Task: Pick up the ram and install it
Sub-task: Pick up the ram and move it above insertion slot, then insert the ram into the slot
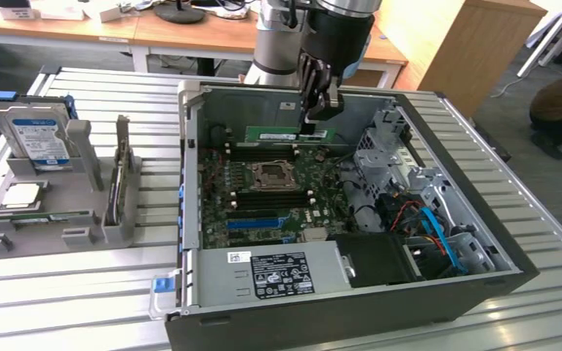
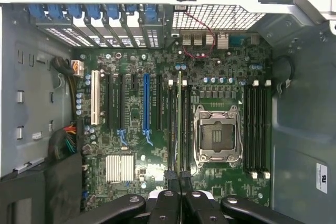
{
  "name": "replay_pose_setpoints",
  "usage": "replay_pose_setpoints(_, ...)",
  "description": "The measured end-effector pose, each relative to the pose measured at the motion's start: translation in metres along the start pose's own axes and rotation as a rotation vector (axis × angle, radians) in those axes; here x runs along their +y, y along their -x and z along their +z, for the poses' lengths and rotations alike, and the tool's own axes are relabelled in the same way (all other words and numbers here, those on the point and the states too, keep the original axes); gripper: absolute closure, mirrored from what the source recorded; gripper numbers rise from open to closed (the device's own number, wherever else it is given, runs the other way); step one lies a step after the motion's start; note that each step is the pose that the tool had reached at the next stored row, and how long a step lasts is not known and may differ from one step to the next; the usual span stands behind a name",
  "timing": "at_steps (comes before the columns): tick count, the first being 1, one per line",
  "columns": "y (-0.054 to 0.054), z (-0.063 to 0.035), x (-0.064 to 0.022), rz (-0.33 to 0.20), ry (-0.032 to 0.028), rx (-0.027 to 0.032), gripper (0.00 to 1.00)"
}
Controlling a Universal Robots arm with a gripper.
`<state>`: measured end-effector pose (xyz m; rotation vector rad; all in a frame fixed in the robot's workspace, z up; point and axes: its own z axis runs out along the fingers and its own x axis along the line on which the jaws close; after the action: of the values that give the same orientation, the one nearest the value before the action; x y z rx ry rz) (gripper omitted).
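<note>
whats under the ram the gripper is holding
The ram, shut in the gripper, is over the black memory slots next to the empty CPU socket on the motherboard. The slot directly below is covered by the stick, so contact cannot be told.

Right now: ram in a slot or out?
Out. The gripper is shut on the ram, holding it on edge above the motherboard, over the memory slots beside the CPU socket.

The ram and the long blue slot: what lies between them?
Empty black slots on the motherboard lie between the ram and the blue slot, seen in the wrist view.
</note>
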<state>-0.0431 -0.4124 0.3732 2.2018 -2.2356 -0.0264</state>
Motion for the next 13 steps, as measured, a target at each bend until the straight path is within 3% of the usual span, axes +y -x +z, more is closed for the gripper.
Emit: replay_pose_setpoints(13,0.0000,0.0015,0.0000,0.000,0.0000,-0.0001,0.88)
